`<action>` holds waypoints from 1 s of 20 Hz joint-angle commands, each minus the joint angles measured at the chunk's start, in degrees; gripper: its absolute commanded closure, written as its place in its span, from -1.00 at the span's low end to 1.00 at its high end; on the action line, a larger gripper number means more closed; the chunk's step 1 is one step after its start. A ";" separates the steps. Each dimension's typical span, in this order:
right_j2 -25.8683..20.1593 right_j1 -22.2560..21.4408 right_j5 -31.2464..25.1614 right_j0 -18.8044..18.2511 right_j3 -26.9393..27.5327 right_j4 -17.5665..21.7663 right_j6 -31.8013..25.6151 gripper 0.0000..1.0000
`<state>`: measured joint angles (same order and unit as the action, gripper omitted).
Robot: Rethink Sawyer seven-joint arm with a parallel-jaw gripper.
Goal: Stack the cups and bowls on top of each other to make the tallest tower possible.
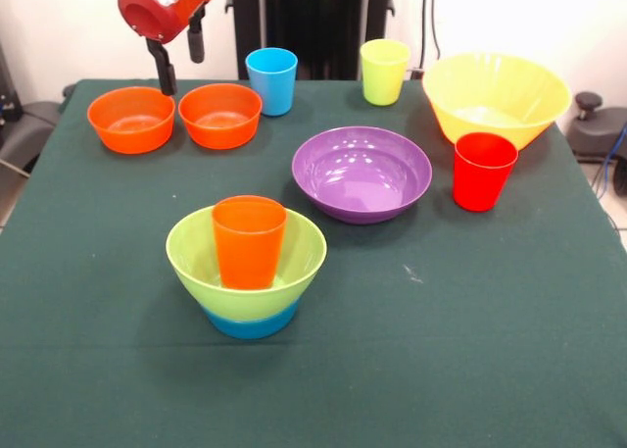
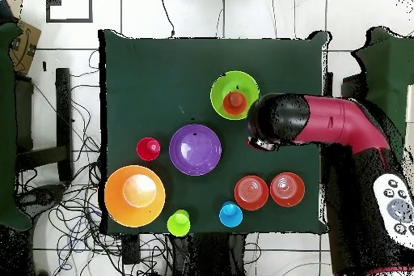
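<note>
The tower stands at the table's front: a lime green bowl [image 1: 294,257] sits on a small blue bowl [image 1: 250,322], with the orange cup [image 1: 249,242] upright inside the green one. In the overhead view the tower's green bowl [image 2: 220,92] holds the orange cup [image 2: 234,103]. My gripper [image 1: 179,61] is open and empty, high above the bare cloth between the tower and the two small orange bowls [image 1: 131,120] [image 1: 220,116]. The light blue cup [image 1: 271,80], yellow-green cup [image 1: 384,72], red cup [image 1: 484,171], purple bowl [image 1: 361,173] and yellow bowl [image 1: 496,95] stand apart on the cloth.
The green cloth table [image 1: 470,340] has open cloth along its front edge. In the overhead view the red arm [image 2: 331,123] reaches over the table's right side, between the tower and the orange bowls [image 2: 251,193] [image 2: 287,189]. Cables lie on the floor at the left.
</note>
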<state>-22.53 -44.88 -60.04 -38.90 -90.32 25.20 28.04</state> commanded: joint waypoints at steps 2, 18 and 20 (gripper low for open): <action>-0.51 3.47 2.48 -0.21 -4.79 3.61 1.10 -1.00; -0.46 1.40 9.89 0.88 -11.29 -2.12 10.52 -1.00; -0.15 0.78 10.77 1.37 -12.22 -2.52 11.25 -1.00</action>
<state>-22.50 -45.14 -53.63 -38.94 -97.17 23.47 28.04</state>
